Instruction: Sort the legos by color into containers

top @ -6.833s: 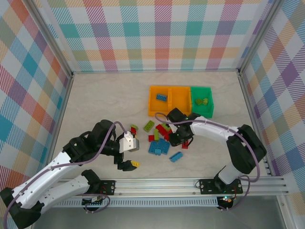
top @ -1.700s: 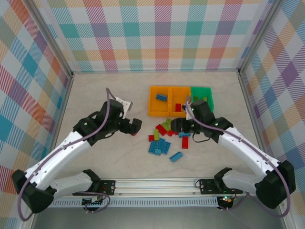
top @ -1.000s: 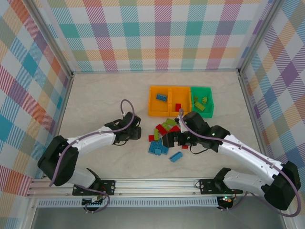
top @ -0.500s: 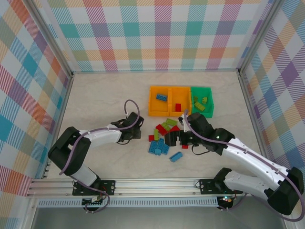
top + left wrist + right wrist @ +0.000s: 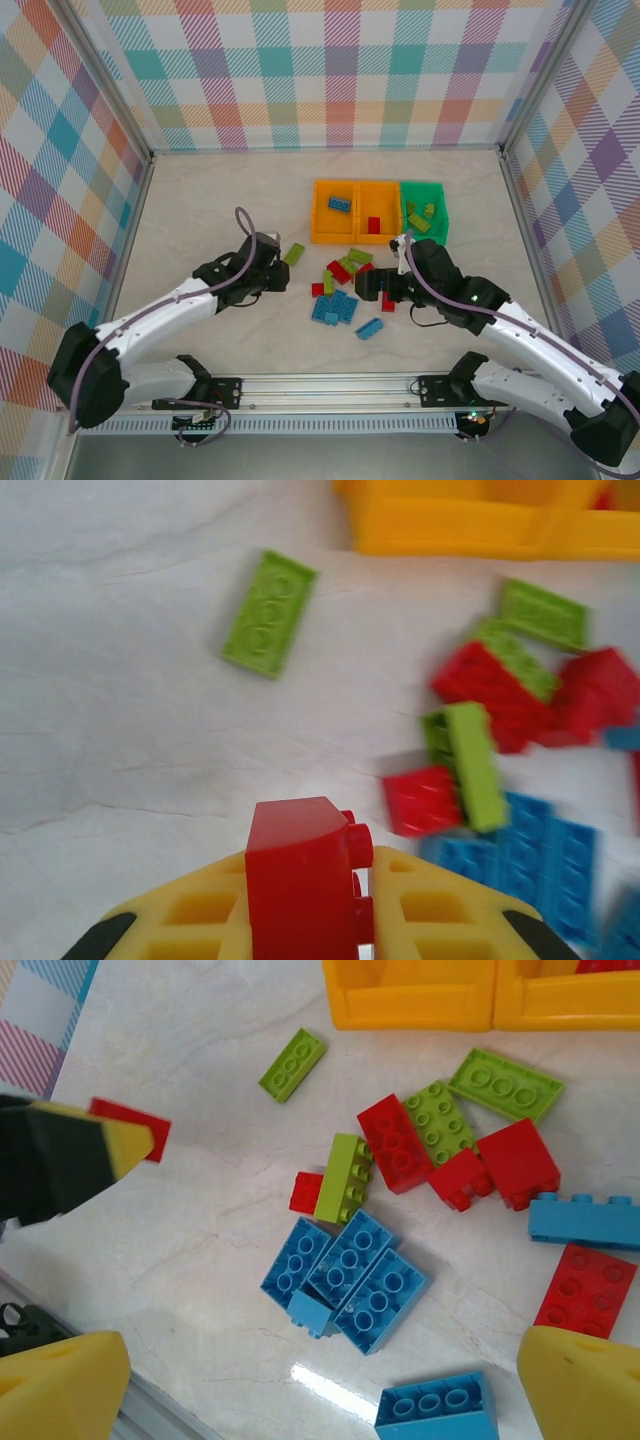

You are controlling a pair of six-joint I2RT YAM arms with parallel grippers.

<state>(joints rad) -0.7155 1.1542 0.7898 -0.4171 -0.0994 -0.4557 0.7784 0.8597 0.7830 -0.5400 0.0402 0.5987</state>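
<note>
A red brick is clamped between the left fingers, studs pointing right in the wrist view. It sits to the near-left of the left orange bin, apart from it; it is held clear of the counter.

An olive-green plate lies flat and alone just off that bin's near-left corner. The rest of the loose legos are scattered on the near side of the bin, toward its right end. Red and olive-green bricks are mixed closest to it, several of them touching. A tight cluster of blue bricks lies farther out. A lone blue brick lies farthest from the bin.

The right fingers stand wide apart over this scatter, holding nothing.

Inside the left orange bin lies a blue brick. Touching its right wall is the middle orange bin, with one red brick inside. Beyond that is the green bin, holding olive-green bricks.
</note>
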